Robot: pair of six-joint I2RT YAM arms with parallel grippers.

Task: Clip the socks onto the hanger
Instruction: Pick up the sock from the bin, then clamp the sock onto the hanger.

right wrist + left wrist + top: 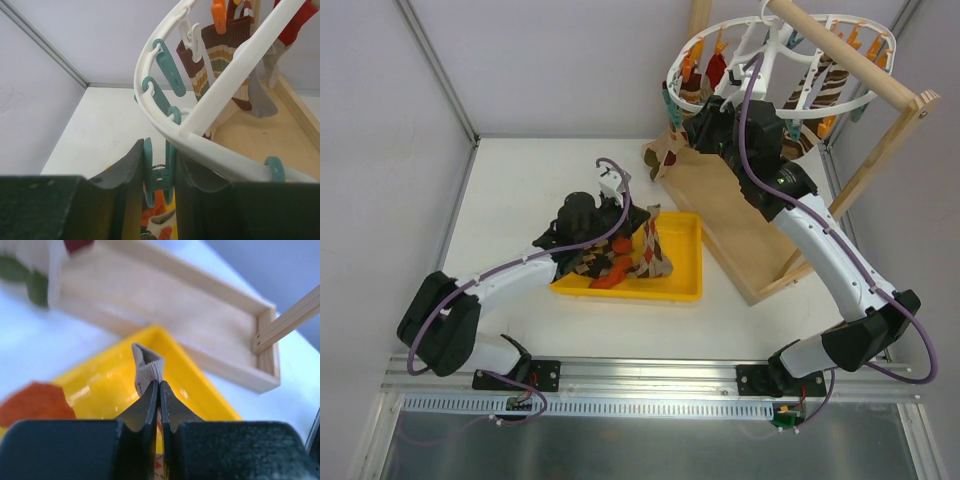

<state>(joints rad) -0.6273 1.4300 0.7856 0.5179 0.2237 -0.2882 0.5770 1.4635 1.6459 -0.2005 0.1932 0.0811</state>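
My left gripper [159, 385] is shut on the beige cuff of an argyle sock [146, 365], which sticks up past the fingertips above the yellow tray [107, 385]. In the top view that gripper [620, 228] is near the middle of the tray's back edge, among several argyle and orange-red socks [645, 258]. My right gripper [159, 150] is shut on a teal clothespin [161, 175] hanging from the white hanger [150, 95]. In the top view it [685, 118] is at the left rim of the hanger [685, 50]. Several socks [215, 55] hang clipped to the ring.
The hanger hangs from a wooden rod [840, 50] on a stand with a wooden base board [730, 215] right of the yellow tray [685, 262]. White walls with metal rails enclose the table on the left and at the back.
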